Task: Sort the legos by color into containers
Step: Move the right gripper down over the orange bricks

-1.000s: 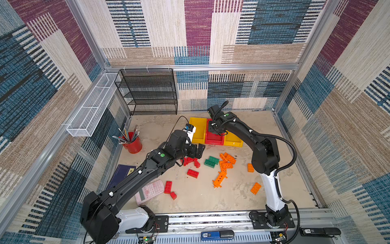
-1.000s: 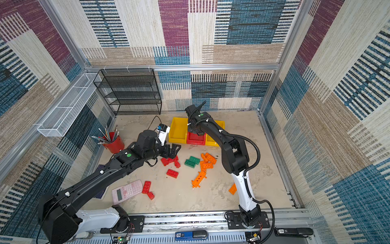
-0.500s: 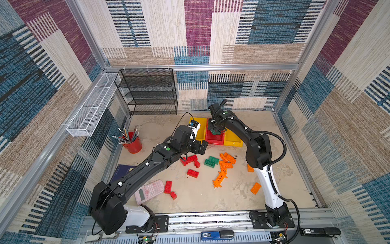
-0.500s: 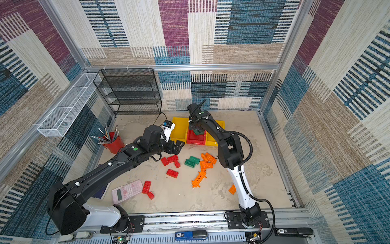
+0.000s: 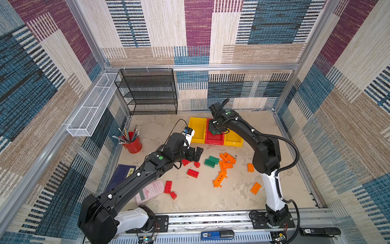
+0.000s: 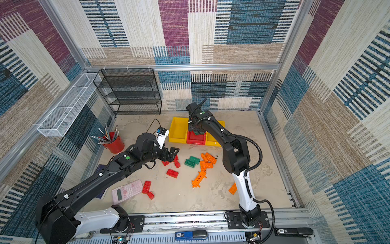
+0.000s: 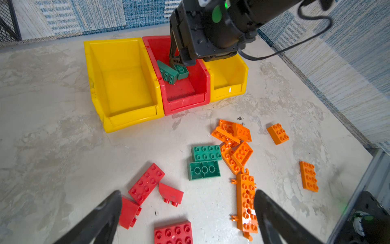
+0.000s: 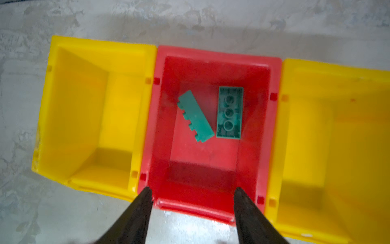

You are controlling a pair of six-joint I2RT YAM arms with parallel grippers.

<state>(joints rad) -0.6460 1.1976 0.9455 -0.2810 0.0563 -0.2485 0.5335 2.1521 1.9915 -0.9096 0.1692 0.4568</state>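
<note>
Two green bricks (image 8: 195, 118) lie loose on the floor of the red bin (image 8: 211, 51), beyond the tips of the right fingers (image 8: 139, 211). Those fingers are spread above the bin's near rim and grip nothing. To either side of them stand the yellow bins (image 8: 101, 44).

Over the worktop (image 7: 52, 147) the left fingers (image 7: 105, 215) are spread wide. Several red bricks (image 7: 146, 182) lie between and ahead of them, and the orange beam (image 7: 245, 202) lies just beside one tip. Farther ahead are a green pair (image 7: 205, 161) and orange bricks (image 7: 236, 147).

Behind these fingers a pink calculator (image 5: 150, 191) lies near a dark blue book (image 5: 121, 175); its label is too small to read.
</note>
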